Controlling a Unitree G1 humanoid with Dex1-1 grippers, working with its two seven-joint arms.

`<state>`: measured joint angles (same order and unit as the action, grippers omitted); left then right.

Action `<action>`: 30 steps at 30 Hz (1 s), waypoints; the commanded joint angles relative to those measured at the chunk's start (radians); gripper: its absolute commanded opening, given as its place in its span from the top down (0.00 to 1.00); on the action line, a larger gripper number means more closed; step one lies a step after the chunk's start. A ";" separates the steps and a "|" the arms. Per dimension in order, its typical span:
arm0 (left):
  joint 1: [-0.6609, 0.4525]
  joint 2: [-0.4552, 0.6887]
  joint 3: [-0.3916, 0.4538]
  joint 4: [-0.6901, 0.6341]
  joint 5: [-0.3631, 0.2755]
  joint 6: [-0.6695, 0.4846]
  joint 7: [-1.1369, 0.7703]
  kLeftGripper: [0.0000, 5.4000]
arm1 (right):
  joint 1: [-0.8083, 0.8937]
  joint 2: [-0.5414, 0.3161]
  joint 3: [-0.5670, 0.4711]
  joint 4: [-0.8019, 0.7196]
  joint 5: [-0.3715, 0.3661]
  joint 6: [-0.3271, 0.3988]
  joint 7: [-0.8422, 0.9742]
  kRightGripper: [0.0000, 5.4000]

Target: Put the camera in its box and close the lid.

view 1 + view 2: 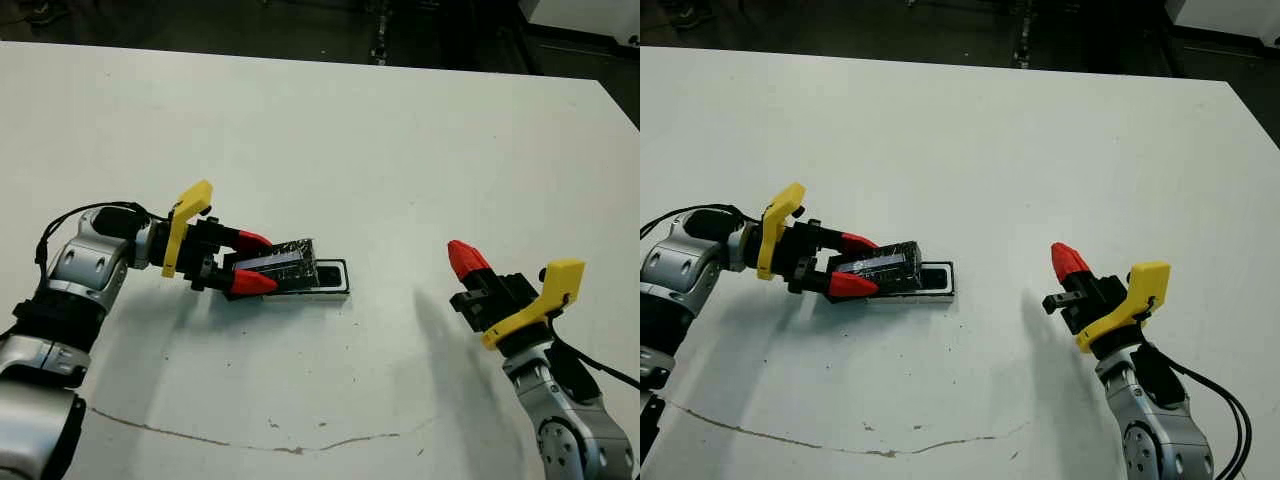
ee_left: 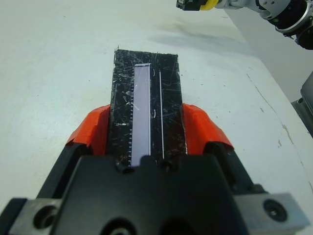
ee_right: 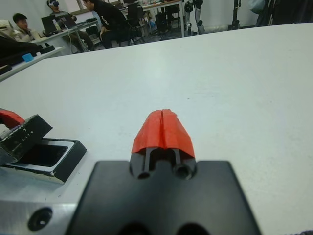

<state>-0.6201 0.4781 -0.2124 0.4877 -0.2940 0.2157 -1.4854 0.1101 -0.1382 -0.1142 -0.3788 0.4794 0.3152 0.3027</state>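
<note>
One lid [image 1: 283,263], one box [image 1: 322,279], one camera [image 1: 328,274]; no readable writing, only a pale stripe on the speckled lid. Left of centre, the left gripper [image 1: 249,263] pinches the lid, tilted over the box's left end; the camera lies inside. At lower right, the right gripper [image 1: 467,260] hovers apart, fingers pressed together.
</note>
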 commanded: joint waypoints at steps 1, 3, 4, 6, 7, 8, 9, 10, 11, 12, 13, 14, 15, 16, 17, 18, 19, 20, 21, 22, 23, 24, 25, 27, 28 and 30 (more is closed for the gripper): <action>0.030 -0.042 -0.027 0.046 0.020 -0.030 -0.011 0.42 | 0.014 -0.012 -0.013 -0.001 0.000 0.008 -0.006 1.00; 0.031 -0.052 -0.031 0.061 0.027 -0.051 -0.010 0.42 | 0.016 -0.013 -0.013 -0.001 -0.004 0.005 -0.006 1.00; 0.033 -0.052 -0.038 0.057 0.037 -0.057 -0.003 0.42 | 0.016 -0.013 -0.013 -0.001 -0.003 0.005 -0.005 1.00; 0.037 -0.054 -0.055 0.045 0.052 -0.058 0.006 0.42 | 0.018 -0.014 -0.013 -0.006 -0.005 0.011 -0.011 1.00; 0.039 -0.056 -0.059 0.043 0.056 -0.061 0.010 0.42 | 0.018 -0.014 -0.014 -0.009 -0.002 0.018 -0.014 1.00; 0.043 -0.061 -0.061 0.042 0.058 -0.061 0.015 0.42 | 0.018 -0.014 -0.015 -0.010 0.003 0.021 -0.014 1.00; 0.046 -0.066 -0.060 0.045 0.060 -0.068 0.021 0.42 | 0.017 -0.015 -0.016 -0.007 0.005 0.017 -0.008 1.00; 0.051 -0.071 -0.060 0.044 0.062 -0.076 0.029 0.42 | 0.015 -0.015 -0.017 -0.003 0.010 0.014 -0.003 1.00; 0.054 -0.075 -0.059 0.044 0.063 -0.082 0.036 0.42 | 0.014 -0.015 -0.018 0.000 0.014 0.011 0.002 1.00; 0.057 -0.079 -0.057 0.043 0.063 -0.088 0.045 0.42 | 0.013 -0.015 -0.018 0.003 0.013 0.005 0.006 1.00; 0.061 -0.084 -0.055 0.040 0.061 -0.088 0.054 0.42 | 0.013 -0.016 -0.017 0.003 0.009 0.004 0.004 1.00; 0.063 -0.086 -0.054 0.032 0.059 -0.081 0.064 0.42 | 0.013 -0.017 -0.016 0.000 0.004 0.006 -0.001 1.00; 0.070 -0.087 -0.052 0.013 0.056 -0.072 0.078 0.42 | 0.013 -0.017 -0.016 -0.001 0.002 0.006 -0.003 1.00; 0.078 -0.088 -0.050 -0.010 0.052 -0.065 0.093 0.42 | 0.014 -0.017 -0.016 -0.003 0.002 0.008 -0.006 1.00; 0.088 -0.087 -0.049 -0.037 0.051 -0.053 0.111 0.42 | 0.014 -0.017 -0.018 -0.004 0.005 0.009 -0.006 1.00; 0.100 -0.086 -0.047 -0.064 0.050 -0.044 0.131 0.42 | 0.015 -0.016 -0.018 -0.003 0.007 0.008 -0.004 1.00; 0.114 -0.086 -0.046 -0.096 0.050 -0.032 0.155 0.42 | 0.014 -0.016 -0.019 0.000 0.008 0.005 -0.002 1.00; 0.129 -0.085 -0.044 -0.131 0.047 -0.014 0.178 0.42 | 0.014 -0.017 -0.019 0.002 0.006 0.003 -0.001 1.00; 0.142 -0.083 -0.045 -0.167 0.047 0.008 0.201 0.42 | 0.013 -0.018 -0.019 0.003 0.006 0.003 -0.001 1.00; 0.153 -0.081 -0.046 -0.198 0.047 0.028 0.222 0.42 | 0.013 -0.018 -0.019 0.002 0.004 0.003 -0.002 1.00; 0.163 -0.082 -0.047 -0.222 0.046 0.042 0.240 0.42 | 0.014 -0.019 -0.019 0.001 0.001 0.003 -0.004 1.00; 0.173 -0.083 -0.048 -0.243 0.049 0.052 0.262 0.42 | 0.016 -0.019 -0.019 -0.001 -0.001 0.003 -0.006 1.00; 0.180 -0.085 -0.049 -0.259 0.053 0.058 0.282 0.42 | 0.017 -0.020 -0.019 -0.003 -0.004 0.002 -0.008 1.00; 0.190 -0.089 -0.056 -0.282 0.065 0.070 0.317 0.42 | 0.018 -0.019 -0.021 -0.004 -0.003 0.002 -0.008 1.00; 0.192 -0.092 -0.059 -0.287 0.066 0.076 0.325 0.42 | 0.018 -0.018 -0.023 -0.004 -0.001 0.004 -0.009 1.00; 0.195 -0.103 -0.057 -0.283 0.052 0.089 0.324 0.42 | 0.019 -0.018 -0.024 -0.003 0.000 0.003 -0.008 1.00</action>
<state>-0.4605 0.4253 -0.2252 0.2000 -0.2497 0.2743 -1.1917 0.1198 -0.1447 -0.1264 -0.3801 0.4805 0.3156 0.2994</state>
